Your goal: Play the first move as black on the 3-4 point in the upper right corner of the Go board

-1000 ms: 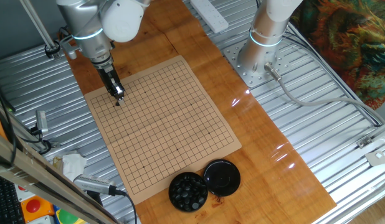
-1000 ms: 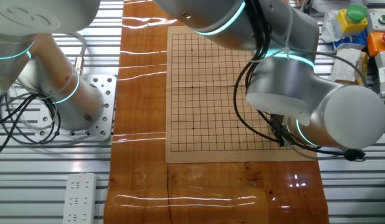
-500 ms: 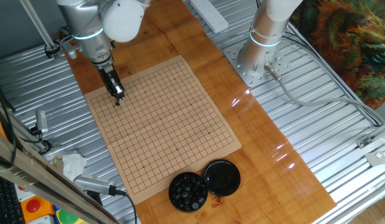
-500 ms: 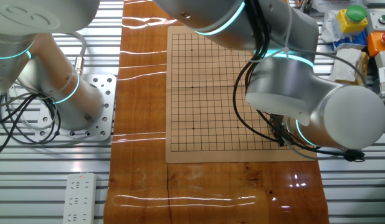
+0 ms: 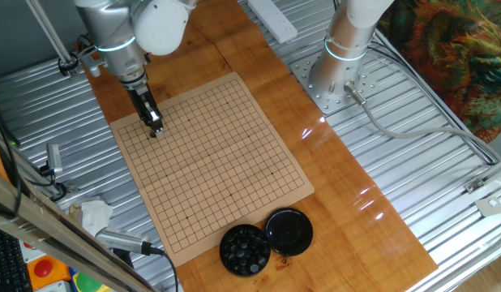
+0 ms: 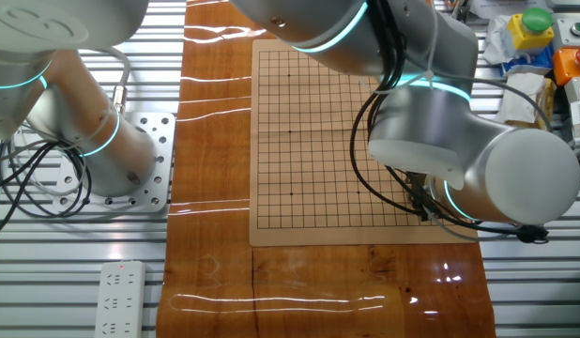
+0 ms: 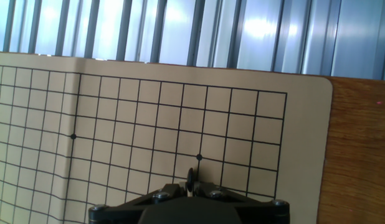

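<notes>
1. The desk [image 5: 372, 195] is a wooden strip flanked by ribbed metal panels, with a silver arm base [image 5: 340, 77] bolted near its far right edge.
2. The Go board [image 5: 210, 158] lies flat on the wood toward the desk's left side; in the other fixed view the arm's bulky joint hides the corner being worked.
3. A black bowl [image 5: 245, 249] of stones and its lid [image 5: 289, 230] sit touching at the desk's near edge, just off the board.
4. The gripper [image 5: 154, 126] points down at the board's far left corner, pressed together on the black stone [image 7: 190, 179], pinched edge-on just short of a star point.
</notes>
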